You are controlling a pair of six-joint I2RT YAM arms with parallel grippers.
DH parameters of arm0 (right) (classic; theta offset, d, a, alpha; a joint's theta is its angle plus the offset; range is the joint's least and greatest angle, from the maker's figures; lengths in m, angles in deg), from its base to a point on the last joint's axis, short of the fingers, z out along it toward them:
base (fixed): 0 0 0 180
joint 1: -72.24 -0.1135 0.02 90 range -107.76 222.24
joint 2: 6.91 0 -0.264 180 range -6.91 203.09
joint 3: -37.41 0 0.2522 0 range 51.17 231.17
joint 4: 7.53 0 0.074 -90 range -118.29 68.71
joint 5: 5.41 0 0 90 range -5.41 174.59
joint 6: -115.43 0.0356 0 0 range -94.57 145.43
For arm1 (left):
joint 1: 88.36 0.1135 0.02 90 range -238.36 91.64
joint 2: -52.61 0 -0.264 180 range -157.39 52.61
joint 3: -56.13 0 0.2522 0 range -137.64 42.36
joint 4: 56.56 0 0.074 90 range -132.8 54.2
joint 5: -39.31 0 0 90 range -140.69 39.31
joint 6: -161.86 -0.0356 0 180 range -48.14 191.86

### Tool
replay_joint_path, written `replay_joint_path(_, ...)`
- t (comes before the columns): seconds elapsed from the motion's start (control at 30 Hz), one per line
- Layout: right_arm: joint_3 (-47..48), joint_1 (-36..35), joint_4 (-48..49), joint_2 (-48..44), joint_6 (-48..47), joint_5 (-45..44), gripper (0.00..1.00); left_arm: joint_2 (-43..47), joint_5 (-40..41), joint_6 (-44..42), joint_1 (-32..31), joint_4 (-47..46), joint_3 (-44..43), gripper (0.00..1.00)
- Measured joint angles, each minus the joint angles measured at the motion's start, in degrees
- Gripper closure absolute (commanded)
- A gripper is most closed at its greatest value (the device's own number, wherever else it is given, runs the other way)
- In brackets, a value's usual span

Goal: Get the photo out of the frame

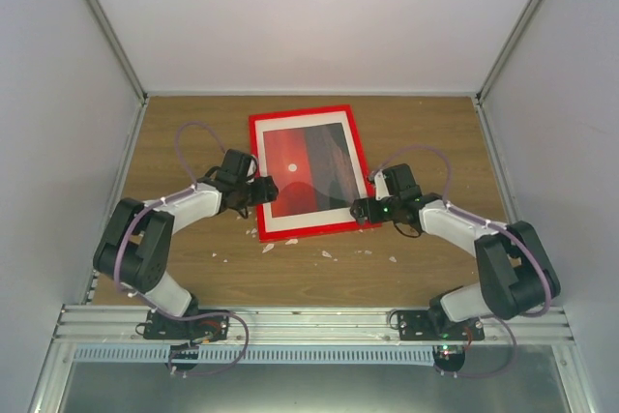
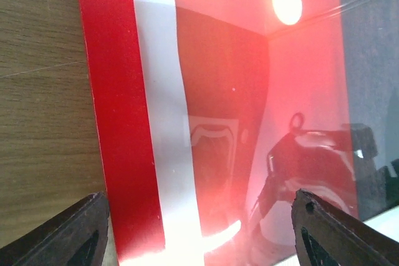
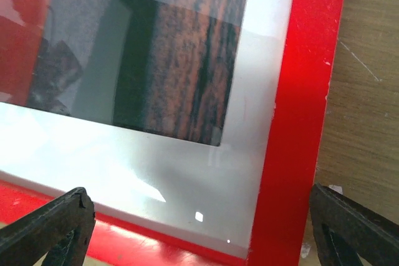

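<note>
The frame, thin with a bright red rim, lies face up on the wooden table, tilted a little. Inside it, behind glass and a white mat, sits the photo, a red-orange sunset with a small white sun. My left gripper hovers open over the frame's left rim. Its dark fingertips straddle rim, mat and picture. My right gripper stands open over the frame's near right corner. One of its fingertips is over the mat side, the other over the table.
Small white flecks lie scattered on the table just in front of the frame. White enclosure walls and metal posts close in the left, right and back. A metal rail carries both arm bases at the near edge.
</note>
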Motion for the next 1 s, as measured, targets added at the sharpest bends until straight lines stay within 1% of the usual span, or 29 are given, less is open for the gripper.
replay_joint_path(0.17, -0.4, -1.1, -0.1, -4.8, 0.1, -1.3, 0.01, 5.8, 0.2, 0.0, -0.4, -0.2, 2.3, 0.20)
replay_joint_path(0.27, -0.4, -2.8, -0.1, -6.6, 0.3, -2.8, 0.00, 9.6, 0.9, 0.2, -1.1, -0.2, 4.8, 0.22)
replay_joint_path(0.4, -0.4, -7.9, -0.1, -7.5, 0.4, -6.1, 0.00, 11.8, 2.2, 0.7, -2.5, 0.3, 9.4, 0.26)
replay_joint_path(0.53, -0.4, -13.2, -0.1, -8.4, -0.8, -9.6, 0.00, 12.2, 4.0, 1.0, -3.3, 1.4, 12.5, 0.34)
replay_joint_path(0.77, -0.4, -22.1, 1.8, -12.1, -5.7, -14.4, 0.01, 12.0, 5.5, 1.0, -4.5, 1.7, 13.0, 0.46)
replay_joint_path(0.9, -0.3, -27.0, 3.1, -11.4, -8.3, -17.6, 0.00, 9.7, 5.8, 1.0, -5.4, 1.1, 12.6, 0.57)
replay_joint_path(1.0, -0.1, -31.4, 3.3, -9.0, -10.8, -21.2, 0.01, 8.6, 6.1, 0.9, -5.8, 0.6, 11.9, 0.65)
